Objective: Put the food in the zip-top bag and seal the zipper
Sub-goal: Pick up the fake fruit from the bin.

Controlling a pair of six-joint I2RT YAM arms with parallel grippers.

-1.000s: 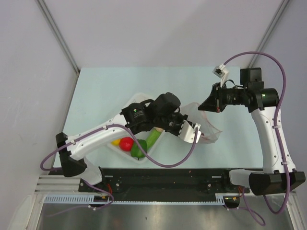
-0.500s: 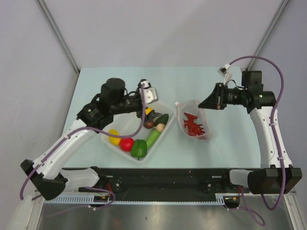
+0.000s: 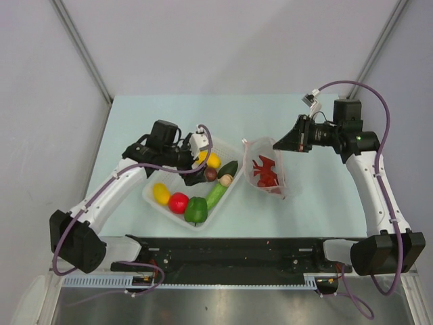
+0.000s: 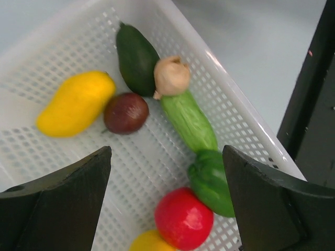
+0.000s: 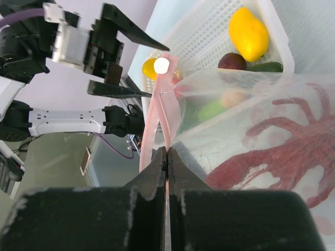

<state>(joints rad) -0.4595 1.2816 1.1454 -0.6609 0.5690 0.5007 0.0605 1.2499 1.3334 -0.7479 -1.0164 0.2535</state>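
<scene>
The clear zip-top bag lies right of the basket with the red lobster inside it. My right gripper is shut on the bag's upper edge, pinching the pink zipper between its fingertips. The lobster shows through the plastic. My left gripper hovers open over the basket with nothing between its jaws. Below it lie a red tomato, green pepper, cucumber, mushroom, dark plum and a yellow piece.
The white mesh basket stands left of centre and holds the remaining food, including a dark green piece. A white slider sits on the zipper strip. A black rail runs along the table's near edge.
My left gripper has left the bag, opened and swung back over the basket; the lobster now lies in the bag. The right gripper has drawn the bag's edge a little leftward.
</scene>
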